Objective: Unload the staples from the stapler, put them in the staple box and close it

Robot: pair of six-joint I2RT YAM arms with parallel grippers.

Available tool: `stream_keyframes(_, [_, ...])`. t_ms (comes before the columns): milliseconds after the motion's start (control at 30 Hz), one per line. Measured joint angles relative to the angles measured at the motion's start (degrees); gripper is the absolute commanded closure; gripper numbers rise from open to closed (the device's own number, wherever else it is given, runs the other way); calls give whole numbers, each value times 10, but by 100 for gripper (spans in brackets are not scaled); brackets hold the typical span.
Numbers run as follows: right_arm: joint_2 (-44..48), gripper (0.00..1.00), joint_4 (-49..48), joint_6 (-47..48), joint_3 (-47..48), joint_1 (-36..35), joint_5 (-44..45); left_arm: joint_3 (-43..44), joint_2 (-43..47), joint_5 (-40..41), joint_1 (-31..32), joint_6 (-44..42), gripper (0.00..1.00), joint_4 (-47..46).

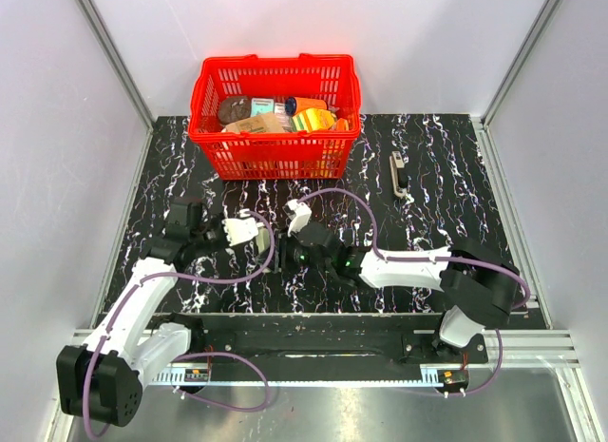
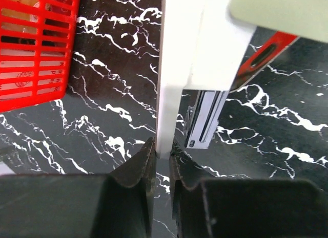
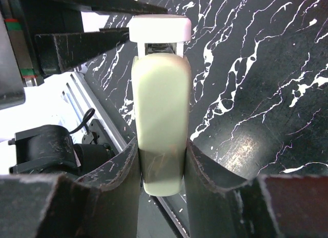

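Observation:
A slim dark bar with pale metal lies flat on the marble table at the right, apart from both arms. No staples show. My left gripper [image 1: 231, 233] [image 2: 163, 151] is shut on the thin edge of a white piece [image 2: 177, 69] [image 1: 244, 229] that carries a silvery slotted part [image 2: 205, 120] and a red strip [image 2: 266, 48]. My right gripper [image 1: 309, 231] [image 3: 161, 156] is shut on the stapler's pale cream-green body [image 3: 161, 94] with a white end cap [image 3: 159, 28] [image 1: 299, 215]. The body's tip [image 2: 282, 13] hangs close to the white piece.
A red plastic basket [image 1: 275, 152] [image 2: 31, 53] full of packets stands at the back centre, just beyond both grippers. Grey walls close in the black marble table [image 1: 446, 223]. A metal rail [image 1: 332, 352] runs along the near edge.

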State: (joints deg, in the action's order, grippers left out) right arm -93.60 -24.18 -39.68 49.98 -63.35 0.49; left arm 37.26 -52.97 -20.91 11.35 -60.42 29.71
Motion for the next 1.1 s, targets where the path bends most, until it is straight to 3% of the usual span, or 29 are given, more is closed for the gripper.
stream_keyframes(1100, [7,100,-13,-58,11,3,-32,61,1,-112,-2,110,100,150])
